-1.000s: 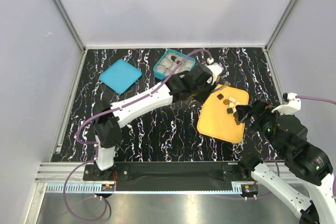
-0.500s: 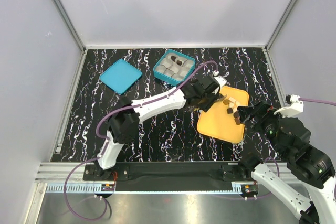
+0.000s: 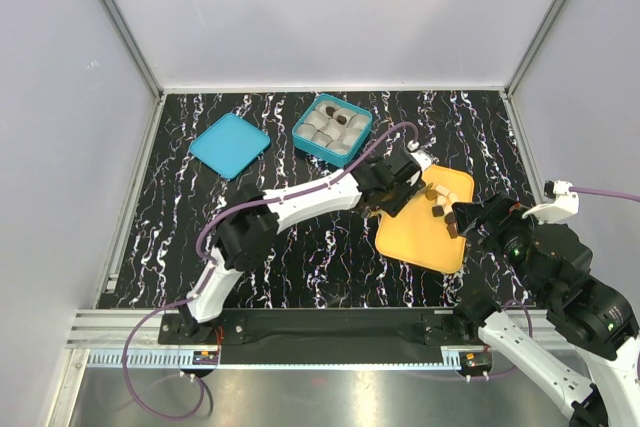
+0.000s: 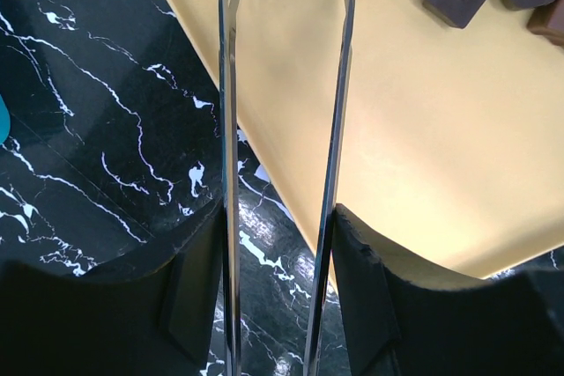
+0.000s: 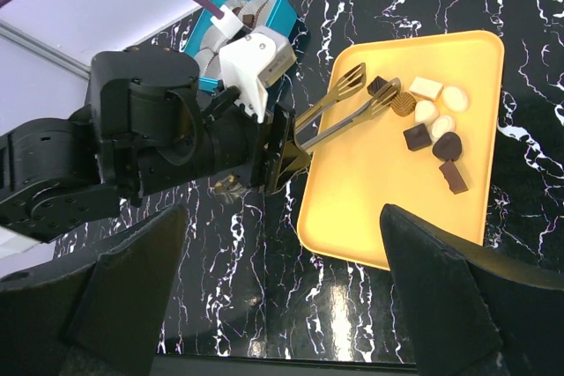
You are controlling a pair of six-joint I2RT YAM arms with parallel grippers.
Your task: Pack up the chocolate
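Chocolate count: nine pieces of chocolate [image 5: 416,136] show in the right wrist view, five brown and four pale cream.
Chocolate place: all lie on the one yellow tray [image 3: 410,237], on its far right part. The tray sits on the desk [image 3: 300,247].
Chocolate lie: the pieces string out in a loose band from the tray's far corner toward its right edge. The dark bar [image 5: 454,176] ends the band, its long axis roughly in line with it.
Tongs: one pair of tongs [image 5: 339,112], long axis running from the left claw to the far end of the band. The tips are apart with a dark block [image 5: 379,85] between them; whether they touch it I cannot tell.
Left claw [image 5: 273,151]: part open around the tongs' handle end.
Right claw [image 3: 462,217]: fingers spread wide, holding nothing, at the tray's right side.
Other: one teal box [image 3: 332,127] of grey paper cups [image 3: 322,132]; one teal lid [image 3: 229,144] to its left, apart from it.
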